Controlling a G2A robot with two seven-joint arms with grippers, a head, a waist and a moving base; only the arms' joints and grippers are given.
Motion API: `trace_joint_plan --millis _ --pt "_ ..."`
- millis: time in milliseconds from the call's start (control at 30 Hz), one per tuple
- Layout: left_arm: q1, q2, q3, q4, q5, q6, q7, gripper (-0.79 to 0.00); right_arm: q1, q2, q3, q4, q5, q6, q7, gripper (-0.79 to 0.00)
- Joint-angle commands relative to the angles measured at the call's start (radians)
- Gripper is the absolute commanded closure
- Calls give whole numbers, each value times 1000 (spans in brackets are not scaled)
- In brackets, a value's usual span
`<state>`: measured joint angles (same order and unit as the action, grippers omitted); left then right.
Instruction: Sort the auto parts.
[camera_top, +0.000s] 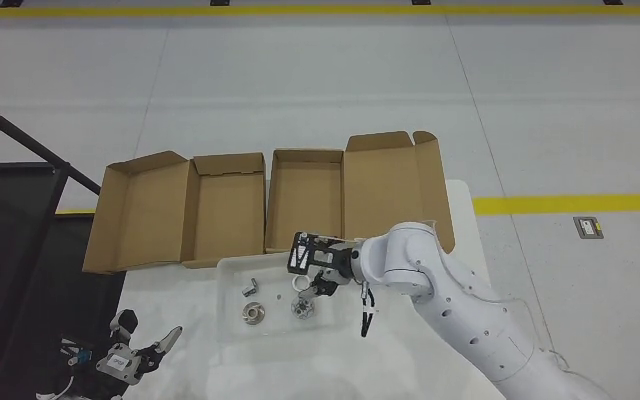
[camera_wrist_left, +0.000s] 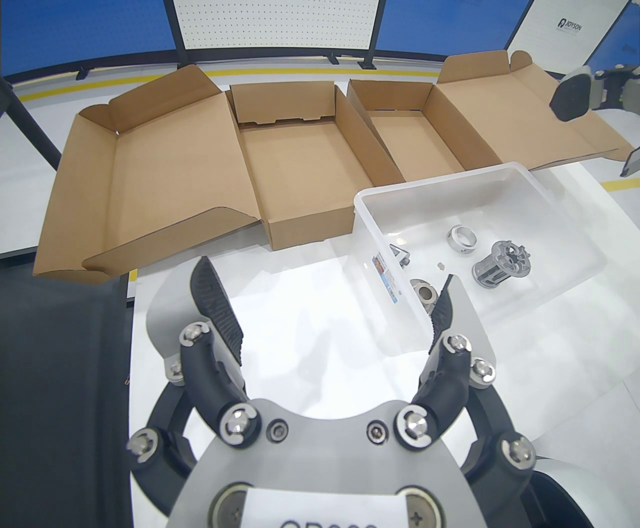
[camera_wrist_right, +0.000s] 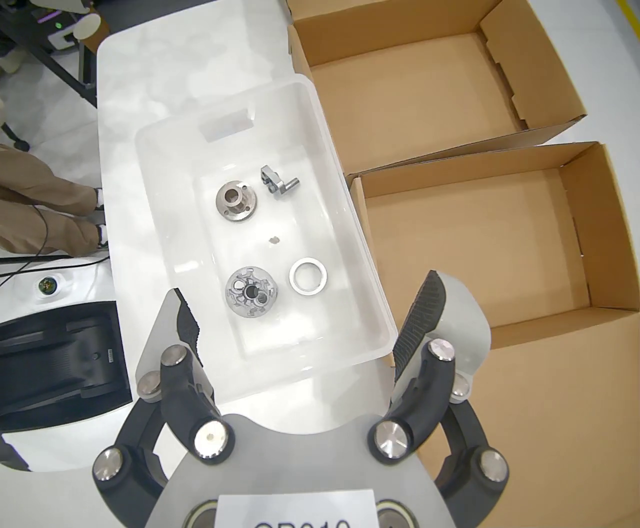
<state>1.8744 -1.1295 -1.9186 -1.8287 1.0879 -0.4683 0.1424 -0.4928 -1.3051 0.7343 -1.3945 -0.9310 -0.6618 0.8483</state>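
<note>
the right end effector (camera_wrist_right: 307, 290), spread wide, hung over a clear bin (camera_wrist_right: 350, 220) on the worktop (camera_wrist_right: 120, 75) holding a slotted hub (camera_wrist_right: 251, 295), ring (camera_wrist_right: 308, 276), flanged disc (camera_wrist_right: 236, 199) and bracket (camera_wrist_right: 277, 182), beside two cardboard boxes (camera_wrist_right: 475, 240).

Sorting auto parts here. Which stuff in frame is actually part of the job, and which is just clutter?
Job:
- clear bin holding flanged hub, bracket, ring, slotted rotor
- first cardboard box, second cardboard box, both open
- right claw, open over the bin; left claw, open beside it

Lying about:
- black frame
- pegboard
- yellow floor line
</note>
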Motion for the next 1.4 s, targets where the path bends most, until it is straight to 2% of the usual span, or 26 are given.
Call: trace_joint_plan --millis 0,133,233,300,567,800,833,900,1100,1367 --pt "0 0 0 0 0 0 0 -785 37 -19 -45 55 7 22 32 -785" --pt "0 0 0 0 0 0 0 -785 92 -61 -132 127 5 89 103 -785" --pt "0 0 0 0 0 0 0 -785 109 -85 -174 163 -7 129 111 -785" --pt "0 0 0 0 0 0 0 -785 115 -97 -198 175 -24 121 107 -785" --pt "0 0 0 0 0 0 0 -785 102 -128 -264 154 -158 185 85 -785" --pt "0 0 0 0 0 0 0 -785 93 -143 -275 157 -144 153 141 -785" --pt "0 0 0 0 0 0 0 -785 96 -147 -276 164 -139 147 146 -705" --pt "0 0 0 0 0 0 0 -785 100 -155 -279 179 -134 144 145 -640" --pt "0 0 0 0 0 0 0 -785 107 -180 -304 224 -135 122 158 -683" --pt "0 0 0 0 0 0 0 -785 119 -222 -340 282 -151 139 186 -699"
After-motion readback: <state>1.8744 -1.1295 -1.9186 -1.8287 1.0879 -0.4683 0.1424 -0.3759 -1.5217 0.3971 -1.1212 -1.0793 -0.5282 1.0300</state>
